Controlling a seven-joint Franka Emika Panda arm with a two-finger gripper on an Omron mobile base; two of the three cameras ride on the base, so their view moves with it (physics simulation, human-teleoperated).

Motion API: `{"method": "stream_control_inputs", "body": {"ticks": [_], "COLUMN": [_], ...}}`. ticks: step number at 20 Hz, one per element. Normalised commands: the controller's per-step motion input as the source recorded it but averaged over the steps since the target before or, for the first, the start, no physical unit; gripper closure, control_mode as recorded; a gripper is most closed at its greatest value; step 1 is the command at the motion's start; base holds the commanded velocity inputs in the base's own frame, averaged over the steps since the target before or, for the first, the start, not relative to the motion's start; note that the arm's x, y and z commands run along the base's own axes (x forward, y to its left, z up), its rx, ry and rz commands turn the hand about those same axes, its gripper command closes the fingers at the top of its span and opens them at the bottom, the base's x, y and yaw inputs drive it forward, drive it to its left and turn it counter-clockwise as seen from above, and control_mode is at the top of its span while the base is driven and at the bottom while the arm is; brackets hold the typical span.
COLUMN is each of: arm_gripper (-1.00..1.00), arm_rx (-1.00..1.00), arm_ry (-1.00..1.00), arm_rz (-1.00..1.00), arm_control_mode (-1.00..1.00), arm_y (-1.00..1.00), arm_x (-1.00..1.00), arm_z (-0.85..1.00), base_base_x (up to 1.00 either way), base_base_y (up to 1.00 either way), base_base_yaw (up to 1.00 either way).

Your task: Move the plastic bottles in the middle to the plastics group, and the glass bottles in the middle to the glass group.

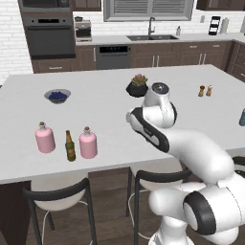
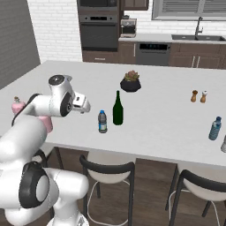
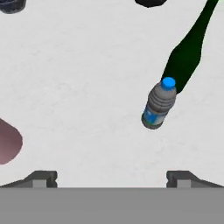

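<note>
Mid-counter stands a small clear plastic bottle (image 2: 102, 122) (image 3: 159, 105) with a blue label. Close behind it is the tall dark green wine bottle (image 2: 117, 109) (image 3: 188, 48). At the front left, two pink flasks (image 1: 45, 138) (image 1: 88, 142) flank a brown beer bottle (image 1: 70, 146). Another bluish plastic bottle (image 2: 215, 128) (image 1: 242, 117) stands far right. My gripper (image 3: 111, 178) (image 2: 82, 104) hangs open and empty above the counter, between the pink flasks and the two middle bottles. In the hand view one pink flask (image 3: 8, 142) shows at the left edge.
A potted plant (image 1: 138, 86) (image 2: 131, 81) sits behind the middle bottles. A bowl of blueberries (image 1: 57, 95) is at the back left, salt and pepper shakers (image 2: 198, 96) at the right. Dark stools (image 2: 107, 170) stand under the counter's front edge.
</note>
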Motion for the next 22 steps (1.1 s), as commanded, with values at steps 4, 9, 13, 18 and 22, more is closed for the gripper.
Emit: {"method": "stream_control_inputs", "body": {"ticks": [4, 9, 13, 18, 22], "arm_gripper": [-1.00, -1.00, -1.00, -1.00, -1.00], "arm_rx": [0.00, 0.05, 0.09, 0.01, -0.01], "arm_ry": [0.08, 0.01, 0.00, 0.00, 0.09], "arm_rz": [-0.23, -0.18, -0.07, -0.01, 0.00], "arm_control_mode": [-1.00, -1.00, -1.00, -1.00, -1.00], "arm_y": [-0.88, -0.69, -0.35, -0.01, 0.05], "arm_x": [0.00, 0.00, 0.00, 0.04, 0.19], "arm_z": [0.21, 0.01, -0.02, -0.09, 0.00], "base_base_x": [0.00, 0.00, 0.00, 0.00, 0.00], "base_base_y": [0.00, 0.00, 0.00, 0.00, 0.00], "base_base_yaw": [0.00, 0.00, 0.00, 0.00, 0.00]}}
